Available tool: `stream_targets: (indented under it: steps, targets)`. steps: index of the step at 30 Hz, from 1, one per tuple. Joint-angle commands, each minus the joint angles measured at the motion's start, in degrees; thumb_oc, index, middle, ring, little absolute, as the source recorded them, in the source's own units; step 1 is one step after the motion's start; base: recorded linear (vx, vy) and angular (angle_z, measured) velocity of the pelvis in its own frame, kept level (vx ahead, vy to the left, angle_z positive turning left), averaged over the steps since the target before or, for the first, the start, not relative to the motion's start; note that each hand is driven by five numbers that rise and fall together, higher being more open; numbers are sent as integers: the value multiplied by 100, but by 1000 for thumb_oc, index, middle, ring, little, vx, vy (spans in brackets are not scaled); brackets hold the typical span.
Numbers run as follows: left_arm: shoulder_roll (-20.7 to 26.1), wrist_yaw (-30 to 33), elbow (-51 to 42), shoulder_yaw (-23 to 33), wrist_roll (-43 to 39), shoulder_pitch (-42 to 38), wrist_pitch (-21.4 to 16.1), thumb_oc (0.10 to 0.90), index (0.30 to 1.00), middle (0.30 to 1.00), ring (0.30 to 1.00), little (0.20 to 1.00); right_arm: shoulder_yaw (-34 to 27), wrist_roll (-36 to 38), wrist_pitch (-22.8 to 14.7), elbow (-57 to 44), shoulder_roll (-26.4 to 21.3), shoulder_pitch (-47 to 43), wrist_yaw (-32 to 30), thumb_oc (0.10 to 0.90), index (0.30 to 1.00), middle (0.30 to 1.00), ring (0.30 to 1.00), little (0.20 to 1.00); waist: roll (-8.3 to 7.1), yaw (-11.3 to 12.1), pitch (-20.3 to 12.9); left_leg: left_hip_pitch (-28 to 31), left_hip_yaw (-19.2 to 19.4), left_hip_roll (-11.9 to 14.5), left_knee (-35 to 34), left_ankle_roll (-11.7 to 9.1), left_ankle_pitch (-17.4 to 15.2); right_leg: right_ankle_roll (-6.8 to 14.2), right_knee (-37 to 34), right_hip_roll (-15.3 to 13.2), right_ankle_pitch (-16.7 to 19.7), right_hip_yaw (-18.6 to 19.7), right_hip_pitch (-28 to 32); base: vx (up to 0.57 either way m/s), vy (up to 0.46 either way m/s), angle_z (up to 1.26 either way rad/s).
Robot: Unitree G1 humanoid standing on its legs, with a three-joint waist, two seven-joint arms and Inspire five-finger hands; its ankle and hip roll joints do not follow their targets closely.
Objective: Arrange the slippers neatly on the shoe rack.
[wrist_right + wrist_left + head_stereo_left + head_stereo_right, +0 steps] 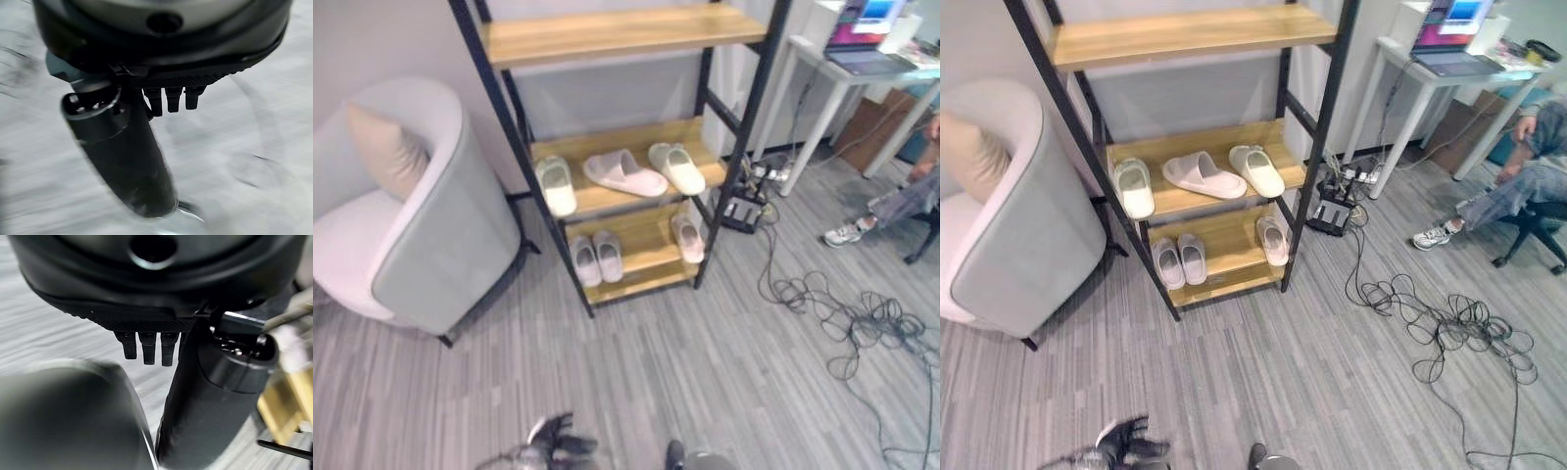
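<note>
Left eye view: we stand back from the shoe rack, slippers on both lower shelves. Our hands, left and right, are moving fast, open and empty. Next, we straighten the angled pink one.

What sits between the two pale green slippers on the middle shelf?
One pink slipper, lying askew between the green slippers on the middle shelf, in both eye views.

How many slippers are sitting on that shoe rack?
6: three on the middle shelf, namely green, pink, green; three on the bottom shelf, a pair and one.
</note>
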Motion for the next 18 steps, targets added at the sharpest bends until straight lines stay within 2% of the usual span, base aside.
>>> stream_targets:
  steps: [1,2,3,5,7,8,9,10,11,12,13,14,15,16,17,18]
  targets:
    - [-406,126,9,-335,243,132,-45,800,900,900,900,900,47,-7,-192,-192,-226,163,-159,800,900,900,900,900,526,209,-45,289,840,-615,-2897,145,497,632,70,152,-270,423,-53,367,-82,15]
    - [-414,132,9,-309,253,157,-43,800,900,900,900,900,117,-106,-183,-222,-161,141,-205,800,900,900,900,900,562,302,-47,231,864,-746,-3174,84,709,632,12,248,-327,469,136,247,-49,25]
    - [-414,132,9,-309,253,156,-43,800,900,900,900,900,117,-107,-183,-222,-161,140,-206,800,900,900,900,900,563,309,-57,228,869,-744,-3197,83,729,629,4,251,-313,475,124,295,-19,26]
    - [-459,184,115,-231,312,211,-27,800,900,900,900,900,333,-427,-168,-308,30,10,-286,800,900,900,900,900,604,399,-166,627,662,-960,-3872,261,696,696,112,405,-464,493,276,382,0,-4]
    - [-439,211,163,-185,263,224,-21,800,900,900,900,900,525,-663,-159,-430,177,-2,-264,800,900,900,900,900,532,452,-238,720,458,-1036,-3794,354,641,831,564,400,-435,478,220,377,-2,-30]
    - [-363,221,255,-10,204,250,38,800,900,900,900,900,647,-876,-107,-543,308,10,-173,800,900,900,900,900,448,413,-266,1047,493,-1068,-3823,522,409,1293,1724,225,-9,347,-82,257,26,-47]
    - [-364,221,255,-9,204,249,38,800,900,900,900,900,647,-876,-106,-543,307,9,-173,800,900,900,900,900,457,419,-281,1028,496,-1055,-3825,519,417,1289,1711,239,9,352,-99,248,49,-36]
    - [-347,242,272,67,190,265,59,800,900,900,900,900,732,-1020,-73,-557,339,-47,-148,800,900,900,900,900,462,406,-277,1182,447,-1083,-3835,598,329,1553,2156,70,333,238,-225,234,37,-28]
    - [-282,291,314,163,169,228,107,800,900,900,900,900,770,-1136,-39,-617,365,-80,-104,800,900,900,900,900,556,351,-239,1463,269,-1033,-3824,705,204,1683,3082,-115,747,165,-528,235,38,-4]
    - [-281,291,314,164,169,228,108,800,900,900,900,900,770,-1136,-38,-618,365,-80,-104,800,900,900,900,900,542,345,-232,1465,268,-1049,-3820,708,201,1687,3113,-133,727,166,-534,326,23,28]
    - [-263,318,316,175,187,237,126,800,900,900,900,900,766,-1155,-34,-623,392,-32,-121,800,900,900,900,900,616,294,-214,1717,15,-1059,-3828,742,108,1491,3307,-347,619,144,-816,165,1,36]
    - [-262,319,316,175,187,238,125,800,900,900,900,900,767,-1154,-35,-623,393,-32,-121,800,900,900,900,900,605,279,-203,1727,3,-1074,-3824,744,105,1493,3326,-364,600,134,-806,233,-21,79]
    - [-271,320,328,176,199,233,119,800,900,900,900,900,770,-1152,-30,-585,406,-16,-135,800,900,900,900,900,627,279,-204,1783,-93,-1077,-3817,724,73,1387,3168,-442,506,160,-914,177,-132,95]
    - [-279,331,335,127,244,233,102,800,900,900,900,900,744,-1130,-40,-523,398,13,-164,800,900,900,900,900,611,256,-199,1822,-345,-1096,-3741,637,1,1193,2520,-651,209,281,-946,178,-132,114]
    - [-279,331,335,126,244,234,102,800,900,900,900,900,744,-1130,-41,-522,398,13,-165,800,900,900,900,900,609,243,-189,1829,-359,-1099,-3732,635,-7,1192,2523,-657,198,267,-930,161,-184,100]
    - [-292,351,349,57,337,232,88,800,900,900,900,900,726,-1103,-34,-487,380,1,-172,800,900,900,900,900,601,224,-179,1836,-509,-1115,-3674,588,-46,1138,2138,-725,198,463,-947,106,-158,86]
